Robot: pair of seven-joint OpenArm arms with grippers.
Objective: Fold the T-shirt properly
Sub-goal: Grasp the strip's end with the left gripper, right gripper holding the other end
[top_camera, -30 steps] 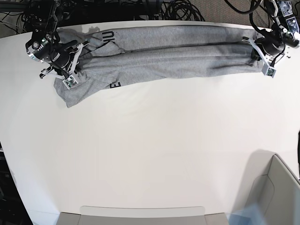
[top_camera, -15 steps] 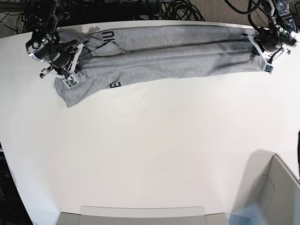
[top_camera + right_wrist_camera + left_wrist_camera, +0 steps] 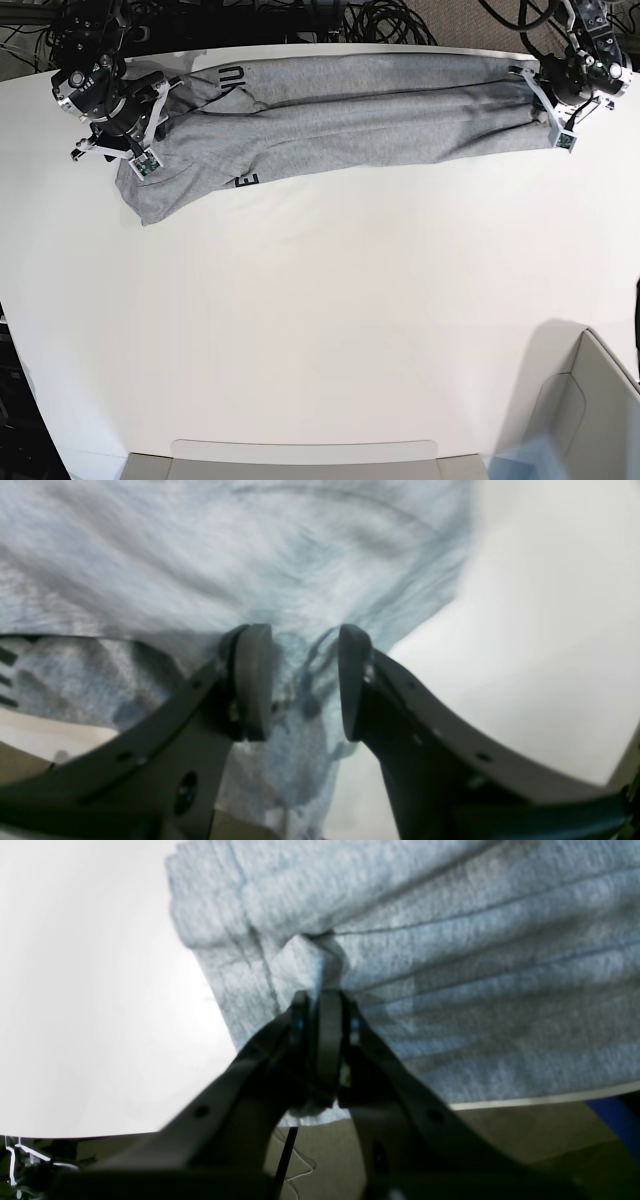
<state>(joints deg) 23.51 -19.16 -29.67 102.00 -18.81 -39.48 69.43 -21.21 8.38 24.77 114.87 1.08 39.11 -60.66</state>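
Seen: T-shirt (image 3: 350, 115) bunched lengthwise along table's (image 3: 330, 320) far edge, left gripper (image 3: 322, 1002) pinched tight on its hem, right gripper (image 3: 305, 680) parted over loose cloth.

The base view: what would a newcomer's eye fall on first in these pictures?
First, the grey T-shirt, stretched in a long rumpled band along the far edge of the white table, with bits of black lettering showing near its left end. Next, the two arms at its ends: the left gripper is pinched shut on a fold of the cloth, while the right gripper stands open over the fabric.
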